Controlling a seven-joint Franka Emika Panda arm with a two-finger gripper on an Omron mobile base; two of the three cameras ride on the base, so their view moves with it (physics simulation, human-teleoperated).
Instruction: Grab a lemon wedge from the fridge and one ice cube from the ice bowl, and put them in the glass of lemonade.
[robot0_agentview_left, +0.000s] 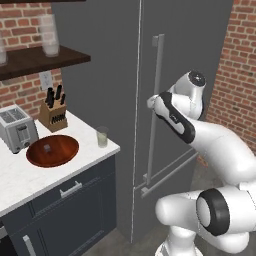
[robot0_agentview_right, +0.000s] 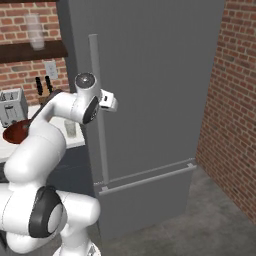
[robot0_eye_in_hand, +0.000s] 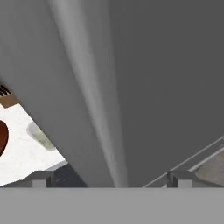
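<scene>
The fridge (robot0_agentview_left: 110, 75) stands shut, so the lemon wedge is hidden. Its long vertical bar handle (robot0_agentview_left: 155, 100) runs up the left edge of the upper door. My gripper (robot0_agentview_left: 150, 102) is at mid-height on that handle (robot0_agentview_right: 98, 125), seen from the other side as the gripper (robot0_agentview_right: 111, 103). In the hand view the handle (robot0_eye_in_hand: 94, 109) passes between my fingertips (robot0_eye_in_hand: 39, 179), which stand wide apart, so the gripper (robot0_eye_in_hand: 109, 180) is open around the bar without clamping it. On the counter left of the fridge sit the ice bowl (robot0_agentview_left: 52, 151), holding one ice cube (robot0_agentview_left: 47, 148), and the glass of lemonade (robot0_agentview_left: 102, 136).
A toaster (robot0_agentview_left: 17, 128) and a knife block (robot0_agentview_left: 53, 113) stand behind the bowl. A wall shelf (robot0_agentview_left: 42, 59) carries tall frosted glasses (robot0_agentview_left: 50, 35). A brick wall (robot0_agentview_left: 236, 75) closes the fridge's right side. The lower drawer's handle (robot0_agentview_left: 167, 176) runs horizontally below.
</scene>
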